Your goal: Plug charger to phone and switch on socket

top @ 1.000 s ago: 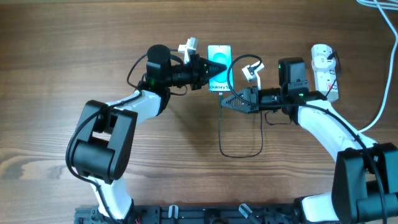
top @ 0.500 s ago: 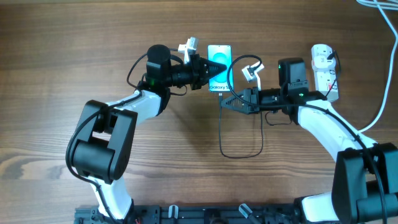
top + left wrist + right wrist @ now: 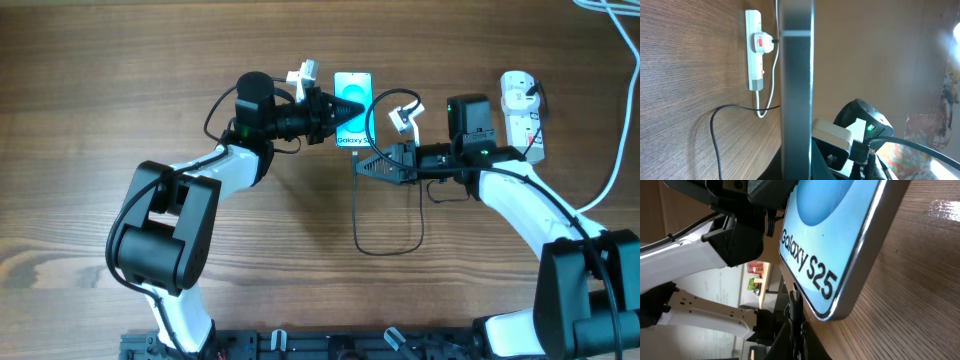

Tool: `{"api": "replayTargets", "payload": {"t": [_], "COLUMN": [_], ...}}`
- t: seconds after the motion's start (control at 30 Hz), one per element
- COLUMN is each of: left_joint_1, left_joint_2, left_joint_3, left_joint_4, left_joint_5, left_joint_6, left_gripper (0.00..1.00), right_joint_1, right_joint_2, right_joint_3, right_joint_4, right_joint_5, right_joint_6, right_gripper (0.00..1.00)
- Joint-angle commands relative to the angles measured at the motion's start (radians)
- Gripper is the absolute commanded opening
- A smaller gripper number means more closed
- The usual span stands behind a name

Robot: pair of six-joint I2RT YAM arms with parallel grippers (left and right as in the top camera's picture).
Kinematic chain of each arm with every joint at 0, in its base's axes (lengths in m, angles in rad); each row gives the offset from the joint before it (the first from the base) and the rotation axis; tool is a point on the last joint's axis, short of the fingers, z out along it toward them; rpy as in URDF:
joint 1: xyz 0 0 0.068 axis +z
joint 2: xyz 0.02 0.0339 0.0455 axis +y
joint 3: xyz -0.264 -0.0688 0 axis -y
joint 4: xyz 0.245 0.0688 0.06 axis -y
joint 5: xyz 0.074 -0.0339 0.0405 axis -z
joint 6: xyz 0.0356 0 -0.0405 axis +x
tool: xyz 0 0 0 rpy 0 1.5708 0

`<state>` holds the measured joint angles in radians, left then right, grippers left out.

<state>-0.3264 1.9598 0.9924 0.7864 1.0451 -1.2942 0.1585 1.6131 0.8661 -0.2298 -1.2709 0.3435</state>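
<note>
The phone [image 3: 358,88] is held up over the table's back middle, teal screen up with "Galaxy" text. My left gripper [image 3: 347,110] is shut on its left side; in the left wrist view the phone [image 3: 796,90] runs edge-on between the jaws. My right gripper [image 3: 362,165] sits just below the phone's bottom edge, shut on the charger's connector [image 3: 796,311], whose tip is close under the phone's lower end [image 3: 835,240]. I cannot tell if they touch. The black cable [image 3: 388,248] loops toward the front. The white socket [image 3: 520,120] lies at the right, also in the left wrist view [image 3: 754,55].
A thick white lead [image 3: 625,110] curves from the socket along the table's right edge to the back corner. A white plug [image 3: 536,97] sits in the socket. Both arms reach in over the middle of the wooden table [image 3: 150,60].
</note>
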Motion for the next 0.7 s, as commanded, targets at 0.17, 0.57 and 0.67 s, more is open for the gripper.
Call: {"api": "replayTargets", "payload": {"t": [0.17, 0.57, 0.67], "left_joint_1": [-0.003, -0.003, -0.003], "left_joint_2": [0.004, 0.004, 0.004], "left_joint_3": [0.023, 0.023, 0.023], "left_joint_4": [0.011, 0.011, 0.011], "left_joint_5": [0.019, 0.019, 0.019], "left_joint_6": [0.030, 0.030, 0.030], "left_gripper": [0.04, 0.04, 0.04], "right_joint_1": [-0.010, -0.010, -0.010], "right_joint_2": [0.018, 0.018, 0.018], "right_joint_3": [-0.010, -0.010, -0.010], "right_joint_4": [0.010, 0.031, 0.031], "right_joint_5": [0.006, 0.007, 0.012], "right_joint_6": [-0.006, 0.001, 0.002], "right_gripper": [0.04, 0.04, 0.04]}}
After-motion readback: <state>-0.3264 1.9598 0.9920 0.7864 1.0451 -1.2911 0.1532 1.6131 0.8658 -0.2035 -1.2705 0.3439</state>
